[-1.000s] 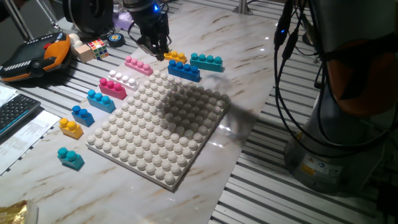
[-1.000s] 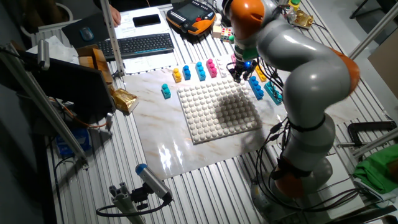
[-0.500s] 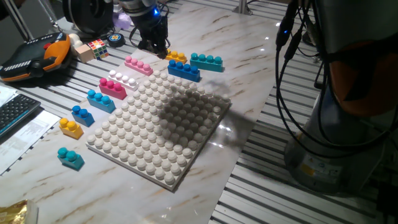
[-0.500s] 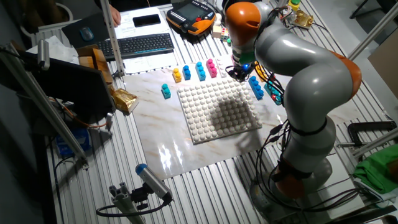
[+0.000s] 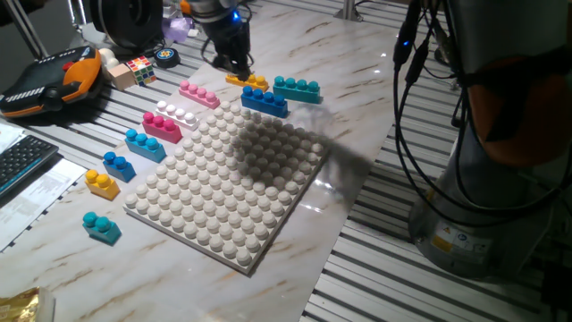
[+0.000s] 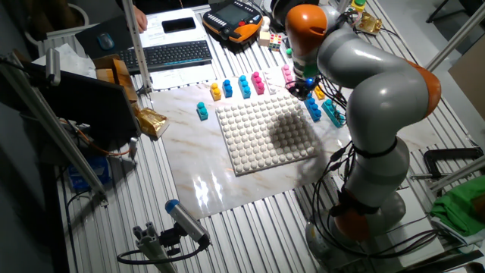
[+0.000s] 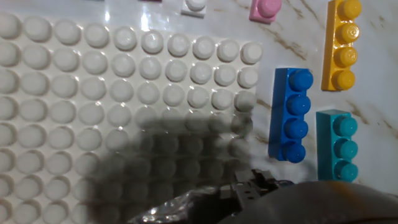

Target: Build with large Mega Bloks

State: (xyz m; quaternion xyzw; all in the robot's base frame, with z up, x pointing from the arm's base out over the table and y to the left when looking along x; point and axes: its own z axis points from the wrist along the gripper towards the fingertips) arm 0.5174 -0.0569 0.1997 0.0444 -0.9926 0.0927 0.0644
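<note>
Loose Mega Bloks lie along two sides of the white baseplate (image 5: 232,179). A yellow brick (image 5: 248,80), a blue four-stud brick (image 5: 264,100) and a teal brick (image 5: 297,88) sit at its far corner. My gripper (image 5: 234,64) hangs high above the table, and its jaws are too dark and small to read. Along the left side lie pink (image 5: 198,94), white (image 5: 177,114), magenta (image 5: 162,127) and light blue (image 5: 145,144) bricks. The hand view shows the blue (image 7: 291,115), yellow (image 7: 341,43) and teal (image 7: 339,144) bricks beside the baseplate (image 7: 93,93), with dark gripper fingers visible at the bottom.
Small two-stud bricks in blue (image 5: 118,165), yellow (image 5: 102,183) and teal (image 5: 102,227) lie near the plate's left corner. A puzzle cube (image 5: 138,69) and an orange-black pendant (image 5: 54,80) sit at the far left. Arm cables (image 5: 420,134) hang at the right.
The gripper has moved right and away from the pink brick's end. No brick has moved.
</note>
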